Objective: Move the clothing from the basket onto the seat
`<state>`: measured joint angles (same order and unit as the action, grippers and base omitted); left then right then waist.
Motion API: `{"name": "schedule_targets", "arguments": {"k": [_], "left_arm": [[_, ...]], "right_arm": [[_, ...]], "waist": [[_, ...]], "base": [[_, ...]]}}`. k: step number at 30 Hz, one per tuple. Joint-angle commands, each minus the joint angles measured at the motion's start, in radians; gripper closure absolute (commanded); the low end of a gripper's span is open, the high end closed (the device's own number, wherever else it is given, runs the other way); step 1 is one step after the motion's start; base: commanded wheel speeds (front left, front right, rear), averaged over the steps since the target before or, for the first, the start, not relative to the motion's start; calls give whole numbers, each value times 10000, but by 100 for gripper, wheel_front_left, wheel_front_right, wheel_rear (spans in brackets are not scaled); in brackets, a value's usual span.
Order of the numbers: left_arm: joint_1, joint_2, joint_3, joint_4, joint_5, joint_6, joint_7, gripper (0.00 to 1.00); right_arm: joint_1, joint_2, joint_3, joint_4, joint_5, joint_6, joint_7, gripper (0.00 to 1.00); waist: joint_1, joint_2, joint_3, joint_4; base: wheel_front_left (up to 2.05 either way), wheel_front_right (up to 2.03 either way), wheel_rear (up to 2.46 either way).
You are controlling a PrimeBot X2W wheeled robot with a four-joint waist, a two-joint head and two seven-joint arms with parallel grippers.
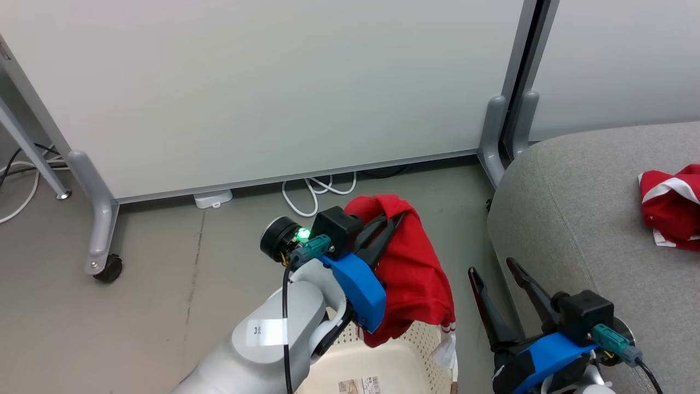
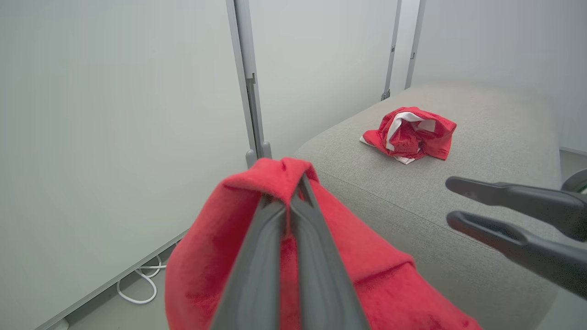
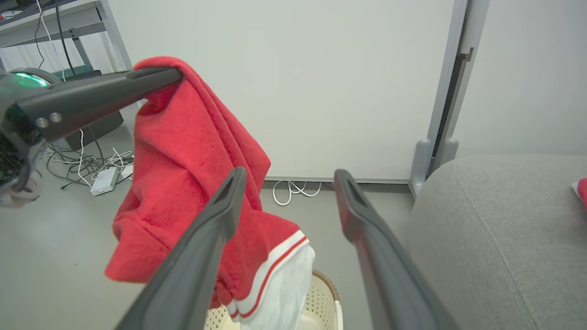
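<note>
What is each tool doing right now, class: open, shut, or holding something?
Left tool: shut on the red garment, which hangs over the basket.
Right tool: open, holding nothing.

- Basket (image 1: 418, 342): near part cut off at the bottom edge; left side hidden behind left forearm (image 1: 273, 339).
- Label (image 1: 359, 385) inside: print too small to read.
- Striped garment (image 1: 670, 208) on seat (image 1: 574, 219): right part cut off.
- Hanging garment (image 3: 192, 151): lower end cut off, right wrist view.

i see one red garment (image 1: 415, 273) hanging above the cream basket (image 1: 421, 347) at 6 o'clock; the striped garment (image 1: 672, 208) lies crumpled on the grey seat (image 1: 579, 219) at 3 o'clock.
</note>
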<state>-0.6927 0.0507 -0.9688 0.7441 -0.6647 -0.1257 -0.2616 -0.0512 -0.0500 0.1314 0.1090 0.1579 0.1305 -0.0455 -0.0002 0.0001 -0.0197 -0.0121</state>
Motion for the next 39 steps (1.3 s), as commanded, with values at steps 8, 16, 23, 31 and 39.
{"name": "schedule_targets", "arguments": {"k": [8, 16, 23, 31, 39], "left_arm": [[-953, -4, -756, -159, -797, 105, -49, 100], [-1178, -1, -1247, -120, -1284, 272, -50, 100], [-1286, -3, -1320, -42, -1421, 353, -50, 100], [-1249, -3, -1276, -32, -1422, 386, -50, 100], [-1238, -3, -1296, -34, -1436, 366, -50, 100]], "right_arm": [[261, -9, 138, 105, 118, 3, -16, 0], [194, -9, 289, 141, 197, 3, -50, 0], [375, -9, 473, 270, 145, 5, 80, 0], [602, -9, 857, 445, 212, 3, 215, 0], [206, -10, 1272, 524, 305, 5, 137, 0]], "waist": [[2, -1, -92, 158], [2, -1, -40, 67], [2, -1, 22, 39], [2, -1, 81, 11], [2, -1, 121, -17]], "base": [[0, 0, 0], [0, 0, 0], [0, 0, 0], [0, 0, 0], [0, 0, 0]]}}
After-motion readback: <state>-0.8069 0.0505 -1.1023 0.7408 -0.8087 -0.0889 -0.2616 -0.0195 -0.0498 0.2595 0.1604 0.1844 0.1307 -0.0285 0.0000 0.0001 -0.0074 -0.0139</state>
